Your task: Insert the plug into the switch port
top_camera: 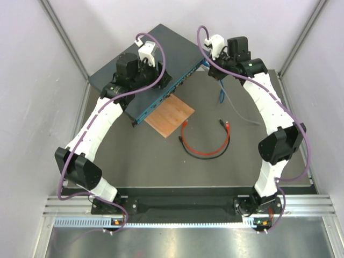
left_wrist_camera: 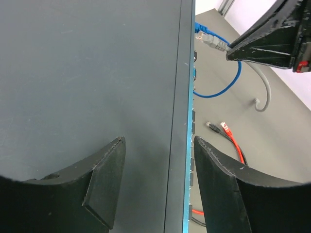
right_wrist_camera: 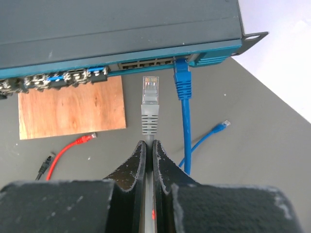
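The right gripper (right_wrist_camera: 149, 145) is shut tight on a grey cable (left_wrist_camera: 266, 90), just behind the plug (right_wrist_camera: 150, 90). The plug sticks out at 12 o'clock, its gold end pointing at the switch (right_wrist_camera: 121, 29). There is a small gap, so the plug is not in yet. This looks like the lining-up step, just before the push.

On the worktop (right_wrist_camera: 252, 141), a red cable (right_wrist_camera: 68, 148) lies at 9 o'clock from the gripper and a board (right_wrist_camera: 70, 107) at 10 o'clock. A blue cable (right_wrist_camera: 183, 87) at 1 o'clock is already in the switch.

Farther off, the ports (right_wrist_camera: 141, 63) run along the switch's blue front.

The left gripper (left_wrist_camera: 160, 165) is part open, one finger over the switch top, one past its front edge. I cannot tell if it touches.

Next, I think the plug must go straight to 12 o'clock, kept level, into an empty port just left of the blue cable. The switch may slide.
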You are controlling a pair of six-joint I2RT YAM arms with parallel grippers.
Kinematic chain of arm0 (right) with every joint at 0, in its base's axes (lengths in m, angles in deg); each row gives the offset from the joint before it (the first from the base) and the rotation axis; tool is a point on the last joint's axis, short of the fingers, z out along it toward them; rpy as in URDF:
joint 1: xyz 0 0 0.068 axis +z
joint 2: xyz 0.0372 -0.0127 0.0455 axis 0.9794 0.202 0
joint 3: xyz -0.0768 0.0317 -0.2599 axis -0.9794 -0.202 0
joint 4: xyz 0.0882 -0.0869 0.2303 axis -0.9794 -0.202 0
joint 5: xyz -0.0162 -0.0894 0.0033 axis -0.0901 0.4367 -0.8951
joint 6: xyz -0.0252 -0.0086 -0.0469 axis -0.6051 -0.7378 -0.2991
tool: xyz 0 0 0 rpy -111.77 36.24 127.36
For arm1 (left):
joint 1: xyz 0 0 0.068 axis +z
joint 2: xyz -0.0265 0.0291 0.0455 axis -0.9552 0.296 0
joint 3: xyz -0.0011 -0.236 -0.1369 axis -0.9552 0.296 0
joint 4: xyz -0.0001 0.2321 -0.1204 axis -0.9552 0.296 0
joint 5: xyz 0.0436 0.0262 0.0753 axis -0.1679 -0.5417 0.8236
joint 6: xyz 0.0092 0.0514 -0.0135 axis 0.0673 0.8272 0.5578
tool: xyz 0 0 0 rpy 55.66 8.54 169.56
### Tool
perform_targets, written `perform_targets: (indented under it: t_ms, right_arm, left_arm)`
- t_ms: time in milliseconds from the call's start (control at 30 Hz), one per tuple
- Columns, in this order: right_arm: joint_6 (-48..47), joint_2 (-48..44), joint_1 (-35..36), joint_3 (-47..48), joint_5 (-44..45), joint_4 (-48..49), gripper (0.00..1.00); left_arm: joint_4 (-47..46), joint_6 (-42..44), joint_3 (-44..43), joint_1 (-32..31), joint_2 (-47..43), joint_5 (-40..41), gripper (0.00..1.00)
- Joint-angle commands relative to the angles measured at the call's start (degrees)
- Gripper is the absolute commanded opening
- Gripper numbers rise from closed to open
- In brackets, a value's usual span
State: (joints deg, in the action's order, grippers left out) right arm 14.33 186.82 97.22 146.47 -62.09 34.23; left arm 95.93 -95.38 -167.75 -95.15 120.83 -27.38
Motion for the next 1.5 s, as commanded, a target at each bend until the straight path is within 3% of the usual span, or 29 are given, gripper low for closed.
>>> perform_targets:
  t_ms: [0, 967, 1467]
  right_arm:
    - [1.5, 1.5, -0.4, 3.6, 0.1, -1.7, 0.0]
    - [1.4, 5.7, 0.3, 7.7, 4.0, 1.4, 0.0]
    - [1.3, 2.3, 0.9, 5.6, 1.5, 2.7, 0.0]
  left_arm:
    - [-0.3, 1.6, 0.3, -0.1, -0.4, 0.5, 0.63]
    - [-1.0, 0.3, 0.8, -0.1, 0.4, 0.4, 0.64]
    - [-1.2, 0.0, 1.0, -0.1, 0.5, 0.0, 0.64]
